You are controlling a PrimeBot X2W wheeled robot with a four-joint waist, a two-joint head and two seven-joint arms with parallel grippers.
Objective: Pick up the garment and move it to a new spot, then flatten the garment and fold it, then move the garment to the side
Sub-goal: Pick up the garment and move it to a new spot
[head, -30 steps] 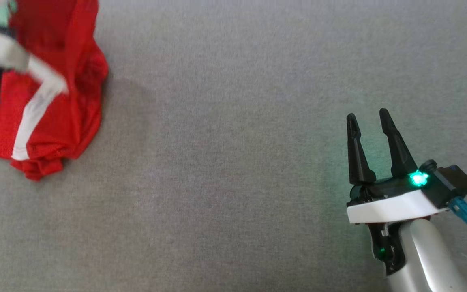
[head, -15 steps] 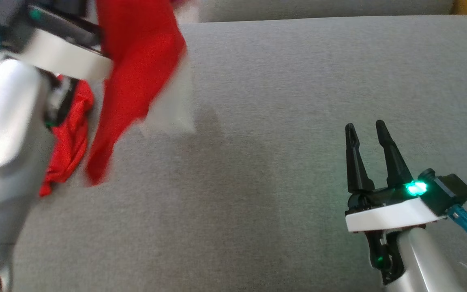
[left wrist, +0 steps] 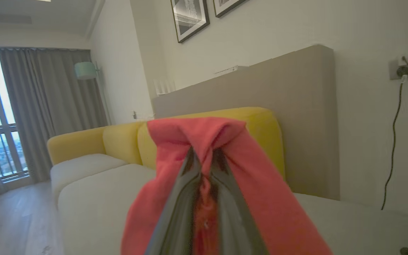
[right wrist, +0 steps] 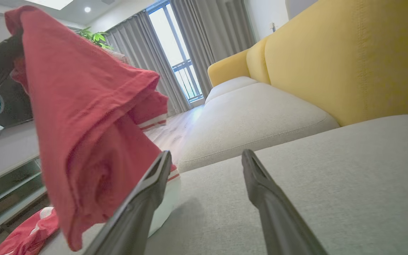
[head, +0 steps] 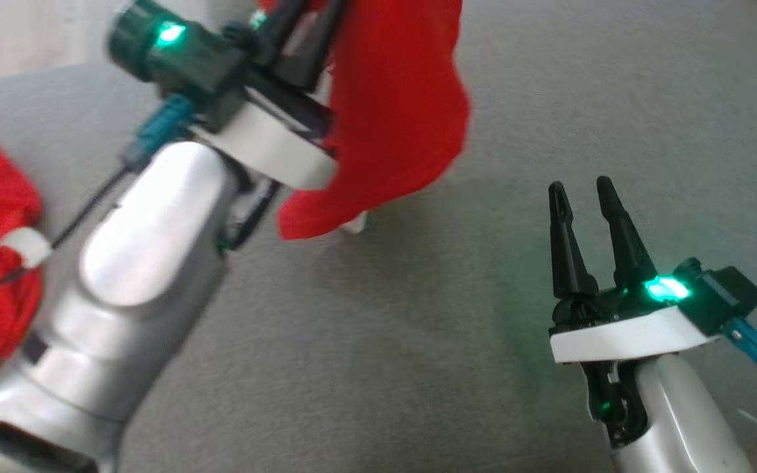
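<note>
Precariously, the left pincer (left wrist: pixel 204 166) was clamped on a bunched fold of the red garment (head: pixel 398 118), which hung over the grey sofa seat (head: pixel 418 328). The right pincer (head: pixel 579 189) stood wide and empty. Such a small bite on swinging cloth could slip, dropping the garment in a heap.

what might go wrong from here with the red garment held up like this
The left tool pinches only a bunched fold of the red garment, so the cloth may slip out. Its hem hangs low over the grey cushion and may drag and crumple.
</note>
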